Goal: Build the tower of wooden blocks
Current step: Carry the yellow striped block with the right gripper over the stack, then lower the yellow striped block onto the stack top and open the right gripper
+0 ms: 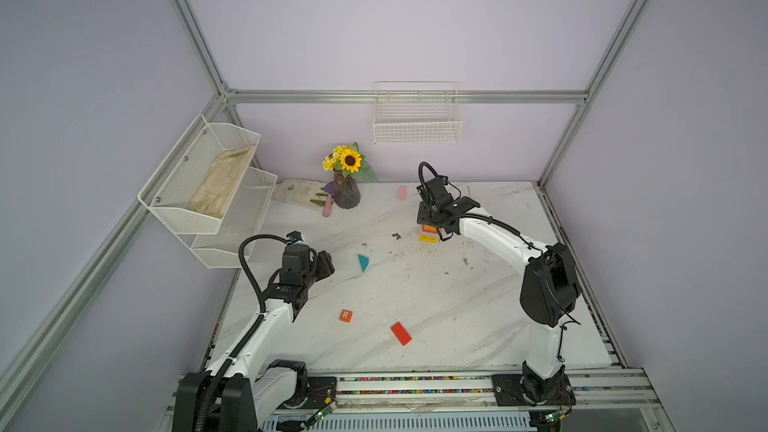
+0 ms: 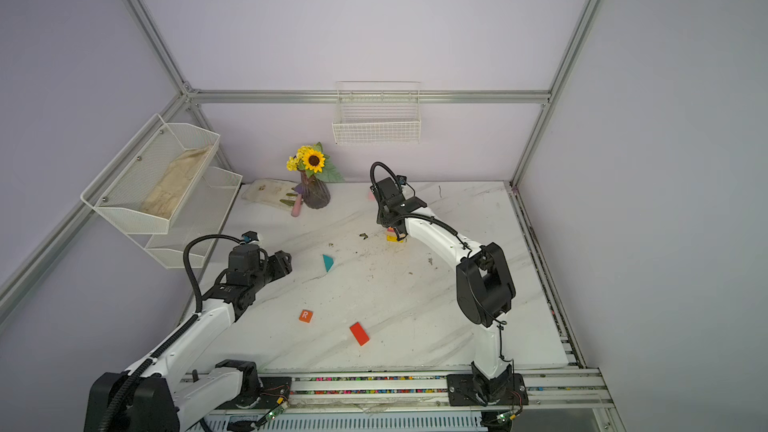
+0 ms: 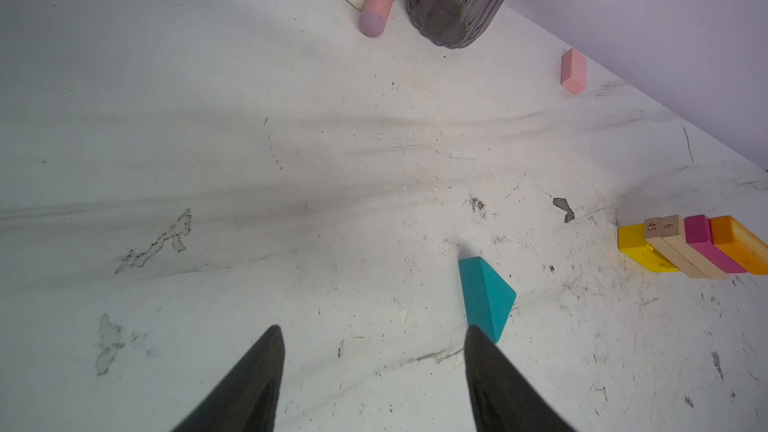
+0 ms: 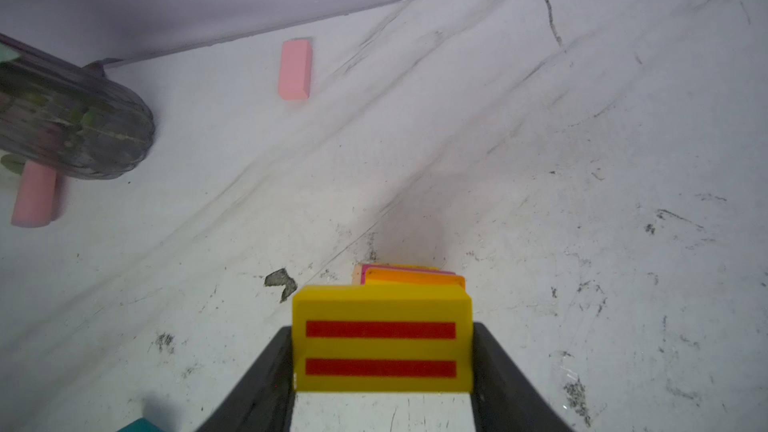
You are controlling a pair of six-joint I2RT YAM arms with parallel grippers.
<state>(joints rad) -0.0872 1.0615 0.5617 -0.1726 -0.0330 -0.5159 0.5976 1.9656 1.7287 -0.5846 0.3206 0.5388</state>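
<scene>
Right by the tower [image 4: 409, 275], my right gripper [image 4: 380, 328] clamps a striped block [image 4: 381, 305] between both fingers. The stack runs yellow, 2 tan slabs, magenta, orange on top. My left gripper [image 3: 374, 328] hangs wide and empty near the teal triangle [image 3: 486, 295]. Toward the tabletop's [image 1: 436, 284] front lie the R cube [image 1: 345, 316] and red slab [image 1: 401, 333]; a pink block [image 4: 295, 69] lies at the back.
</scene>
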